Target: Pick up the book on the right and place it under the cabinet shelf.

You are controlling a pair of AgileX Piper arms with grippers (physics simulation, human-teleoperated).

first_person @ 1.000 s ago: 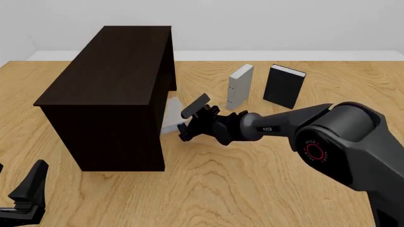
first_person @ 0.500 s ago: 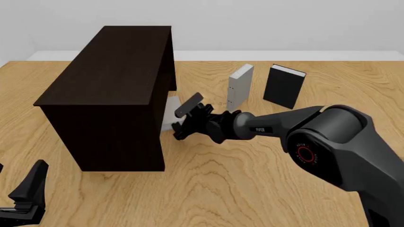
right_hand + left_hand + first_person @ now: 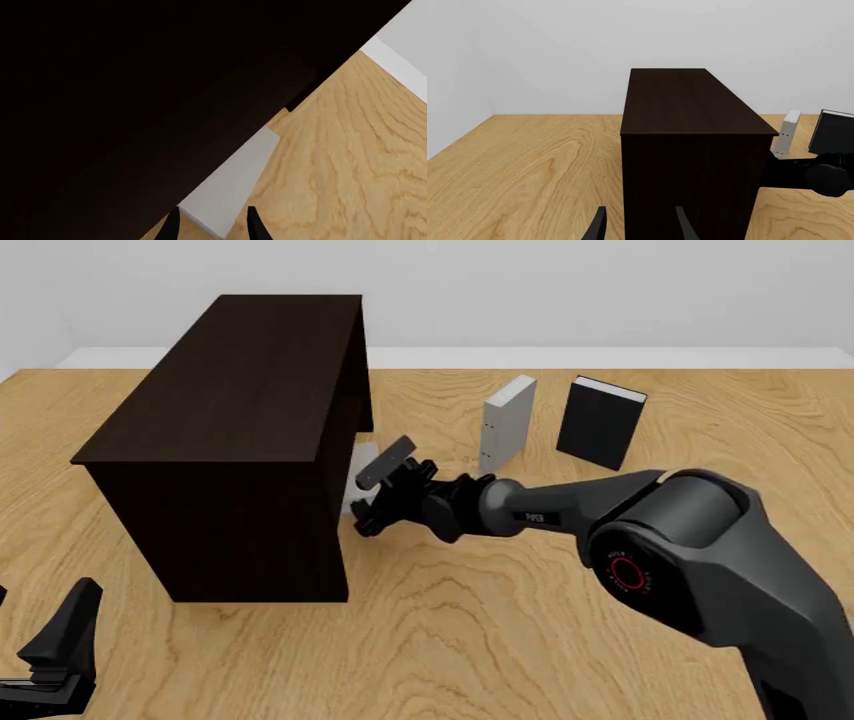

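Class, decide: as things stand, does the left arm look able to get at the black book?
Probably not: the cabinet and the right arm lie between the left gripper and the black book standing at the far right.

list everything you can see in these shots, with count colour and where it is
cabinet shelf: 1, very dark brown, left half of the table, by far the largest thing
book: 1, light grey, lying low at the cabinet's right side, partly under it, between the right hand's fingers
slim book: 1, light grey, standing upright right of the cabinet, farther back
black book: 1, black with white page edges, standing upright right of the slim book
table: 1, light wood grain, under everything
right hand: 1, black, reaching to the cabinet's right side, fingers around the book
left hand: 1, black, near left corner of the front view, holding nothing
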